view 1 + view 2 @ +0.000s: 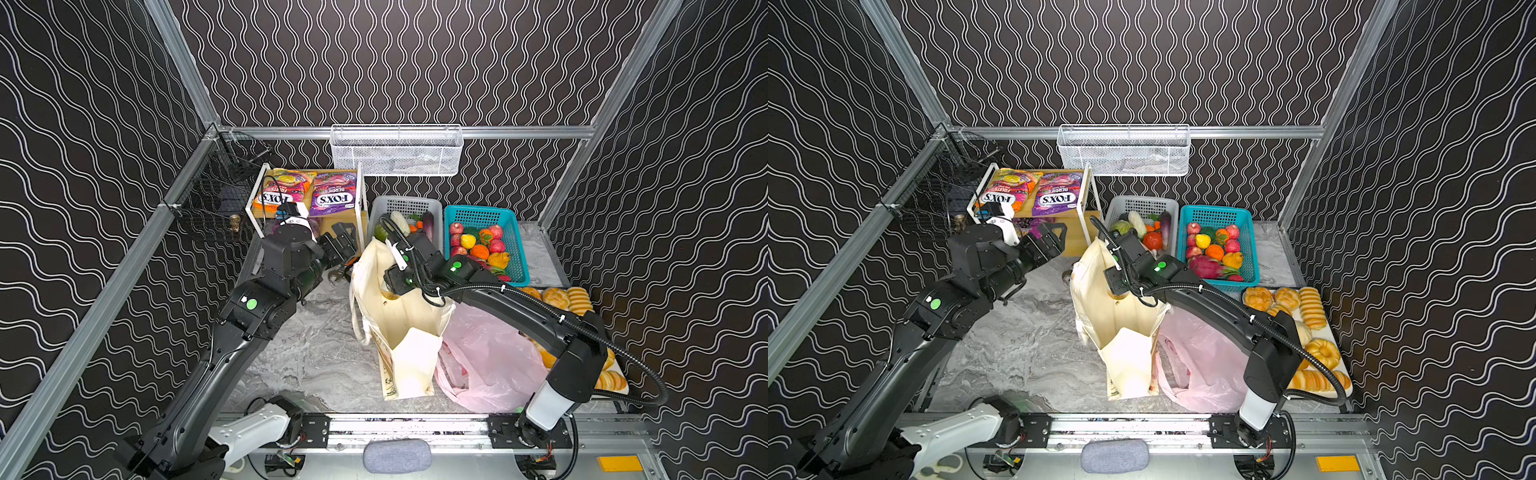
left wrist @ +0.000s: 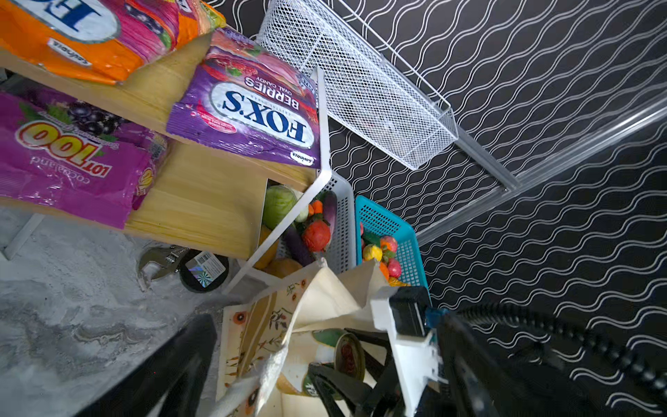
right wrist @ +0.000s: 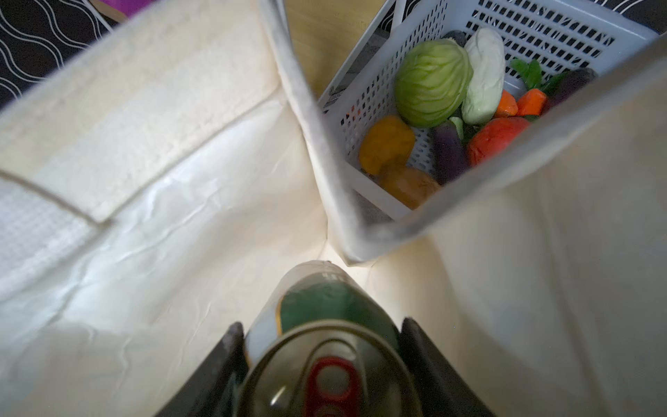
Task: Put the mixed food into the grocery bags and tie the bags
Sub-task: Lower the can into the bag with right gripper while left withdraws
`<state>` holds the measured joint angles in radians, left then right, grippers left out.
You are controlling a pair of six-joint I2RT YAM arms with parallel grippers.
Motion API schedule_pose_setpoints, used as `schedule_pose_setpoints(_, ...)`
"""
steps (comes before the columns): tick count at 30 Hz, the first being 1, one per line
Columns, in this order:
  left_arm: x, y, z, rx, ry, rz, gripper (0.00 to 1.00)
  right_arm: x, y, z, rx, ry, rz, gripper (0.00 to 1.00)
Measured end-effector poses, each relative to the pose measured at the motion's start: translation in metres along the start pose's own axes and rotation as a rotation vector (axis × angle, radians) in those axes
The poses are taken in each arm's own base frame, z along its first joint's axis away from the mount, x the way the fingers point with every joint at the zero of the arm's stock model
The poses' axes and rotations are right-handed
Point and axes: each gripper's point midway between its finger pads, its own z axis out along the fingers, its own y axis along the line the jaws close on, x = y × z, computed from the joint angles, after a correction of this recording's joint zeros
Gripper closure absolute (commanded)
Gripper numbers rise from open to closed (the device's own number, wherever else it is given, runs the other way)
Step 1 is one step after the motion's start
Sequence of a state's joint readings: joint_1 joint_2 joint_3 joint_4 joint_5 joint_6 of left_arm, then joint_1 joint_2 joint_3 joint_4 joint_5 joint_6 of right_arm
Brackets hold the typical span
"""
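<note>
Right hand (image 3: 321, 343) grasping green can (image 3: 335, 303) within canvas tote (image 1: 409, 328); left hand (image 1: 340, 243) released near purple packet (image 1: 334, 198); pink bag (image 1: 490, 361) untied.

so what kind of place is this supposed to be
Probably a lab robot cell staged as a small grocery stall: a wooden shelf of snack packets, a blue basket of toy fruit and bread rolls, all inside an aluminium frame.

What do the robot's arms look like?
The left arm and right arm are chunky and black, with white base sections and a round green dot on each. A ribbed black cable loops along the right one.
</note>
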<state>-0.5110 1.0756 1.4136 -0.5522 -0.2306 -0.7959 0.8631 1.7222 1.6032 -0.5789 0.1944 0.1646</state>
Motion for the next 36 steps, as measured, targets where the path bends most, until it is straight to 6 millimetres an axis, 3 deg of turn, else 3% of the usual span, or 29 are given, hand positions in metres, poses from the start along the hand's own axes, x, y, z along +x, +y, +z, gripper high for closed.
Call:
schedule_pose_setpoints(6,-0.008,0.003,0.003,-0.041,-0.032,-0.045,0.01,-0.006,0.003,0.011,0.005,0.002,0.005,0.66)
schedule_pose_setpoints(17,-0.014,0.006,-0.003,-0.029,-0.079,-0.082,0.01,-0.009,0.006,0.007,-0.005,-0.011,0.001,0.66)
schedule_pose_setpoints(26,-0.023,0.0,-0.005,-0.022,-0.1,-0.086,0.01,0.0,0.008,0.038,0.012,0.042,-0.009,0.67)
schedule_pose_setpoints(36,-0.041,-0.003,-0.022,-0.014,-0.162,-0.066,0.01,-0.001,0.008,0.042,0.016,0.042,-0.008,0.66)
